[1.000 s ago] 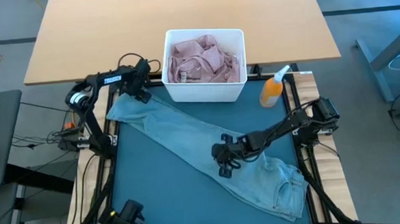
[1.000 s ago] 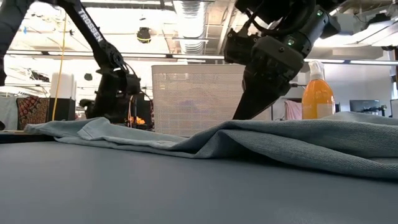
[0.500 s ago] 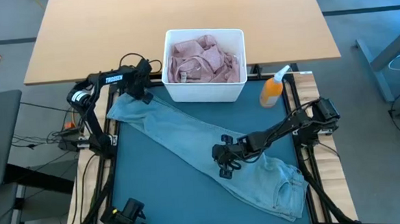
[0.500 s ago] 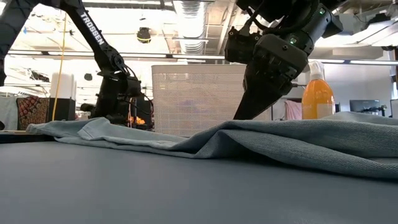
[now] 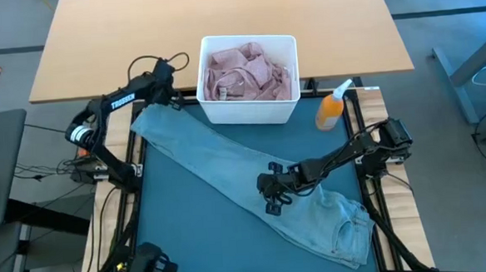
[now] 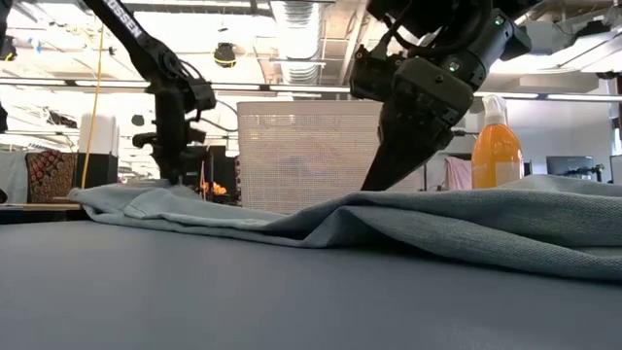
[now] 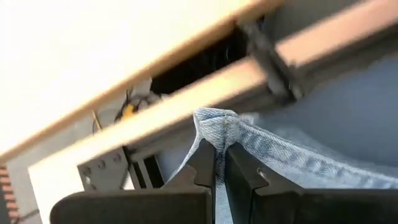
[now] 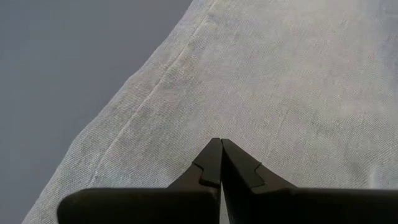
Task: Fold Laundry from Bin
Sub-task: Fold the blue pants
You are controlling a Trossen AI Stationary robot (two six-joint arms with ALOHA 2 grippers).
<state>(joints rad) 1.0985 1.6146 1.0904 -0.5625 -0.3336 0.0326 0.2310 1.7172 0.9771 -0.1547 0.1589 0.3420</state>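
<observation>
Light blue jeans (image 5: 254, 181) lie slantwise across the teal mat (image 5: 190, 230), waist at the near right, one leg end at the far left. My left gripper (image 5: 172, 100) is shut on that leg end beside the white bin (image 5: 294, 108), which holds pink laundry (image 5: 248, 71). My right gripper (image 5: 271, 203) is shut, its tips down on the middle of the leg, where the denim bulges into a low ridge (image 6: 408, 209). My left gripper pinches the hem edge (image 7: 219, 127) of the jeans' leg end between its two fingers, coming from above. The hem stands raised at the fingers, and the denim slopes down from there onto the mat. My right gripper rests its shut fingertips (image 8: 219, 155) on the denim at mid-leg, slanting down from the table's right. I cannot tell whether any cloth is caught between the fingertips. The jeans lie on the mat there.
An orange spray bottle (image 5: 331, 108) stands at the far right of the mat, right of the bin. The wooden table top (image 5: 96, 44) stretches beyond the bin. Bare mat lies at the near left.
My left gripper has taken hold of the leg hem, risen and gone toward the table's far edge. The leg end has been drawn along toward the far edge and lifted at the hem, while the rest of the jeans has stayed put under my right gripper.
</observation>
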